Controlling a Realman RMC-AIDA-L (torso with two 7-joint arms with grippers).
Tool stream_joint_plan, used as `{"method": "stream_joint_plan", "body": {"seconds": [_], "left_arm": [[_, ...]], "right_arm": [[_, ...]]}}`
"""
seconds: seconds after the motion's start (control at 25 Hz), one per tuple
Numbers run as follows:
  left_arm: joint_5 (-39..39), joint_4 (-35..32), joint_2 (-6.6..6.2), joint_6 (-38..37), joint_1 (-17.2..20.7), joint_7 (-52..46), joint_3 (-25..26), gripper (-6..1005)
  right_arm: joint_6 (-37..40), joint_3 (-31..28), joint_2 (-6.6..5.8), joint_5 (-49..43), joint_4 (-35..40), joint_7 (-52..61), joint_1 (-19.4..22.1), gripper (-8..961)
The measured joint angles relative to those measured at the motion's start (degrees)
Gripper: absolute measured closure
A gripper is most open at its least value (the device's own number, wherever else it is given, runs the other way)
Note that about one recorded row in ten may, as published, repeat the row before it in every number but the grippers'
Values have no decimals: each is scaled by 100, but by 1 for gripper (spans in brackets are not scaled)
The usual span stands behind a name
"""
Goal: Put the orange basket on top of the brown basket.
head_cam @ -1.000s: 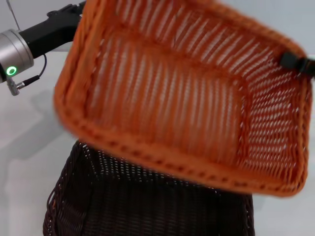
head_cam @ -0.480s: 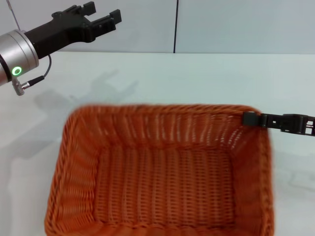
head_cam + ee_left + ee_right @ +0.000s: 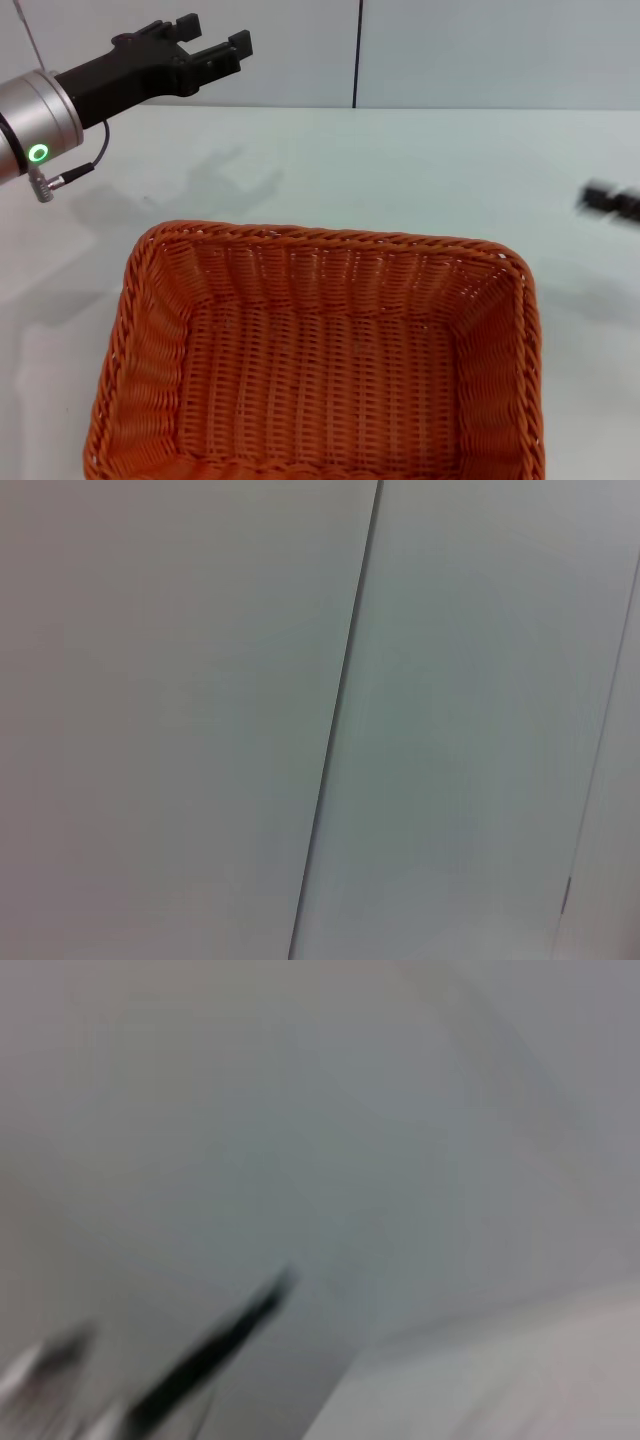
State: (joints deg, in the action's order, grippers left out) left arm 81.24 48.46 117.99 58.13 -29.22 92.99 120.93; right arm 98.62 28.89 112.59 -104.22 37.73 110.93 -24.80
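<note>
One rectangular orange basket point(image 3: 320, 360) of ribbed wicker (braided rim, flared sides), left gripper point(image 3: 213, 42) empty, fingers parted, well beyond.

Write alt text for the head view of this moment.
The orange basket sits open side up low in the head view, held by neither gripper. The left gripper hangs open above the white table at far left; the right gripper shows only at the right edge.

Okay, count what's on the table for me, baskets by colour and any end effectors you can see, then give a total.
Orange baskets: 1, the orange basket lying flat at the table's near edge.
Brown baskets: 0 visible; nothing brown shows around the orange one.
End effectors: 2, the left end effector raised at far left, fingers apart, and the right end effector, a blur at the right edge.
Total: 3.
</note>
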Motion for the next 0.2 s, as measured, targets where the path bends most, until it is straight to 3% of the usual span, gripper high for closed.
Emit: {"method": "stream_joint_plan", "body": {"seconds": [0.08, 0.12, 0.2], "left_arm": [[-1, 13, 4, 3, 25, 0, 15, 167], [-3, 14, 5, 3, 35, 0, 29, 167], [-27, 2, 9, 4, 45, 8, 56, 167]], "right_arm": [[-131, -863, 8, 19, -55, -473, 112, 309], [-290, -1585, 9, 132, -251, -1012, 200, 309], [-406, -1874, 3, 293, -423, -1366, 254, 309]]}}
